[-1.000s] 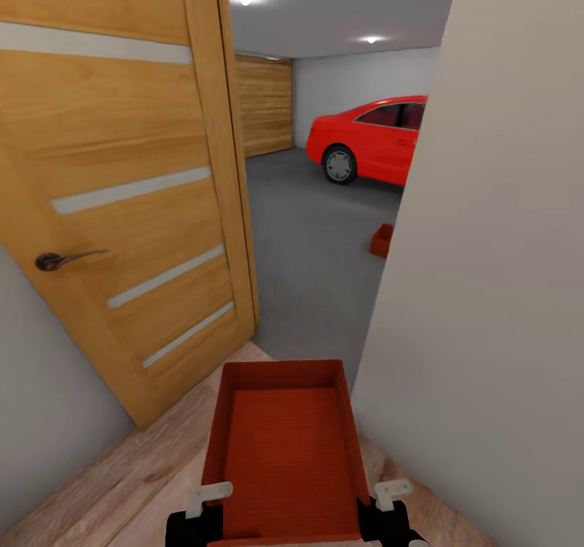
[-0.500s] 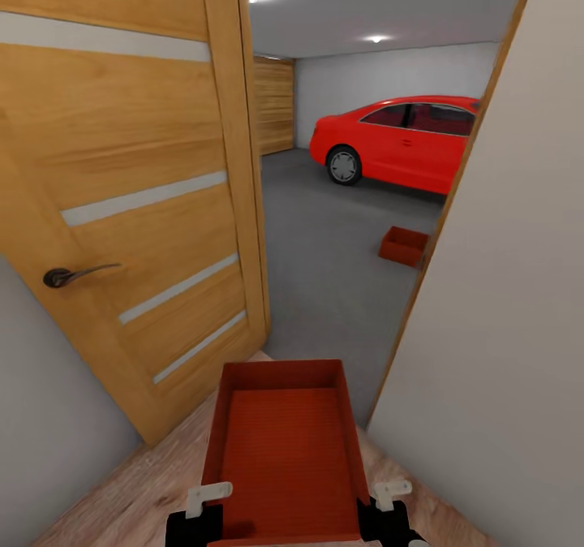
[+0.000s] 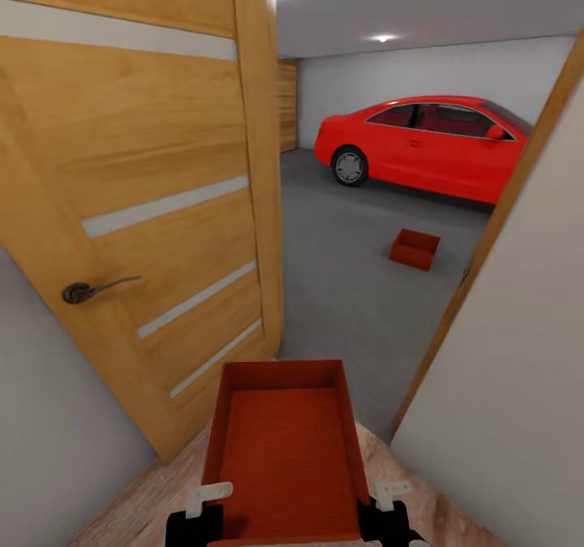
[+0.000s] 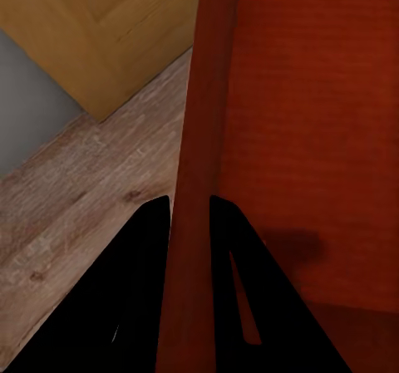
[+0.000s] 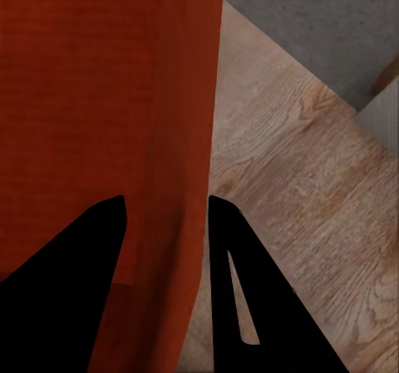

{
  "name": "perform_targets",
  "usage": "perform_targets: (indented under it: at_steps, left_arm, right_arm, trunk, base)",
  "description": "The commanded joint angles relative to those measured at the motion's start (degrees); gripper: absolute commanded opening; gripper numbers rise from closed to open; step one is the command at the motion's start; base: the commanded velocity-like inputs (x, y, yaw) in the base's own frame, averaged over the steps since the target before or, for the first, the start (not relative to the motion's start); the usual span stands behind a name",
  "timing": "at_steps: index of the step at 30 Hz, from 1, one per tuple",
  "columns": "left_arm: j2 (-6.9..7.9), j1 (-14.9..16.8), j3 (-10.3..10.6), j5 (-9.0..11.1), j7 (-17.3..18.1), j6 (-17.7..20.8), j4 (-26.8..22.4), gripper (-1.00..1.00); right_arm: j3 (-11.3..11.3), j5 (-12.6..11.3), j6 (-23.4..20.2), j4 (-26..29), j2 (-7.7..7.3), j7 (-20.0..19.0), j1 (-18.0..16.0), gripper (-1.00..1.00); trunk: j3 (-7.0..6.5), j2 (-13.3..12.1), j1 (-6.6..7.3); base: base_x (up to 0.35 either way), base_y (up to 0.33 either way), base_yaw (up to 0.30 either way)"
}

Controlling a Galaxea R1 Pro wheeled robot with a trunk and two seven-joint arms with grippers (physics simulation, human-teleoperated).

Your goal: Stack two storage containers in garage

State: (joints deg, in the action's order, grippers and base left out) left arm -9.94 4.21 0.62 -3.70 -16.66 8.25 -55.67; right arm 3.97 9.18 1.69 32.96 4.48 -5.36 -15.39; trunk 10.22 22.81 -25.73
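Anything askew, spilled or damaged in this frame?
Nothing stands out. The carried container sits level, empty and intact, with the left gripper and right gripper on its side walls; the other container rests upright on the garage floor.

The bin [image 3: 284,441] looks like matt orange-red plastic with a finely ribbed base. The door [image 3: 154,198] is smooth varnished wood. The car [image 3: 430,148] is glossy; the garage floor [image 3: 341,279] is rough grey concrete.

I see a gap ahead between the open wood door [image 3: 154,206] on my left and the white wall [image 3: 519,385] w/ its door frame [image 3: 495,230] on my right. The held bin [image 3: 284,441] fits w/ a bit of room each side. Past it, the grey garage floor [image 3: 341,271] is wide open. The other bin [image 3: 414,248] sits mid-floor, and the red car [image 3: 430,145] is parked near the back wall.
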Motion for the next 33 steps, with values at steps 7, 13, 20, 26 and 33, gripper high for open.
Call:
perform_targets:
  at_steps: [7, 13, 20, 26, 33]
  left_arm:
    - [-0.06, 0.01, 0.43, 0.10, -0.57, 0.45, 2.05, -1.00]
    - [-0.06, 0.01, 0.42, 0.10, -0.57, 0.41, 2.05, -1.00]
    - [-0.06, 0.01, 0.37, 0.10, -0.57, 0.36, 2.05, -1.00]
    - [-0.06, 0.01, 0.37, 0.10, -0.57, 0.36, 2.02, -1.00]
    - [-0.06, 0.01, 0.35, 0.10, -0.57, 0.36, 2.03, -1.00]
  right_arm:
    - [0.51, 0.31, 1.73, 0.19, 0.97, -0.71, -0.05, -1.00]
    - [0.51, 0.31, 1.73, 0.18, 0.97, -0.71, -0.07, -1.00]
    - [0.52, 0.31, 1.73, 0.17, 0.97, -0.76, -0.06, -1.00]
    - [0.52, 0.31, 1.73, 0.19, 0.97, -0.77, -0.06, -1.00]
    - [0.51, 0.31, 1.73, 0.20, 0.97, -0.74, -0.05, -1.00]
  trunk:
    - [0.11, 0.11, -0.05]
    - [0.11, 0.11, -0.05]
    - [0.11, 0.11, -0.05]
    - [0.11, 0.11, -0.05]
    - [0.11, 0.11, -0.05]
  base:
    - [0.174, 0.282, 0.000]
    - [0.139, 0.209, -0.044]
    - [0.015, 0.022, -0.260]
    - [0.001, 0.001, -0.295]
    - [0.000, 0.000, -0.297]
